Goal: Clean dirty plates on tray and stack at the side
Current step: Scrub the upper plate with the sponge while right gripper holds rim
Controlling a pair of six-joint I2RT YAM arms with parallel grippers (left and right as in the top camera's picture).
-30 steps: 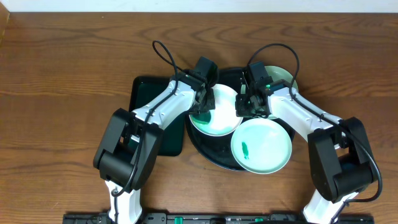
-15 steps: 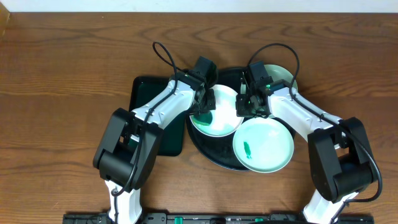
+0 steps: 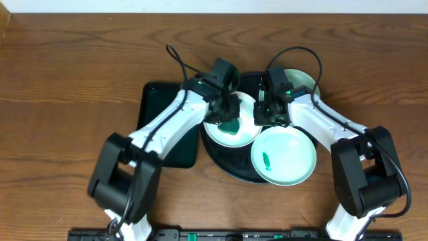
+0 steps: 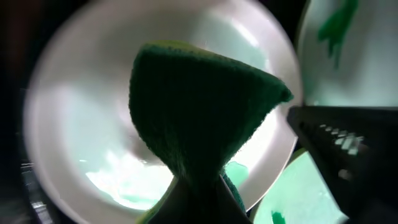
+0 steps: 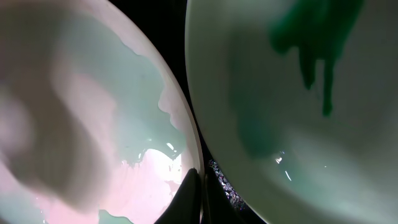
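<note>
The black round tray (image 3: 226, 167) holds three pale plates. My left gripper (image 3: 228, 112) is shut on a dark green sponge (image 4: 199, 112) and holds it above the middle plate (image 3: 237, 137), which also shows in the left wrist view (image 4: 74, 124). My right gripper (image 3: 266, 115) is shut on that plate's right rim (image 5: 186, 155). A second plate (image 3: 284, 157) with a green smear lies at the front right and overlaps the tray's rim. A third plate (image 3: 302, 84) lies at the back right, partly hidden by my right arm. A smeared plate (image 5: 298, 93) fills the right half of the right wrist view.
A smaller rectangular dark green tray (image 3: 160, 110) lies left of the black tray, under my left arm. Bare wooden tabletop (image 3: 67, 100) surrounds both trays. Both arms cross over the black tray close together.
My left gripper has lifted the sponge up and to the right, from the plate's left edge toward its middle, and the left arm's elbow has swung. My right gripper has stayed on the rim.
</note>
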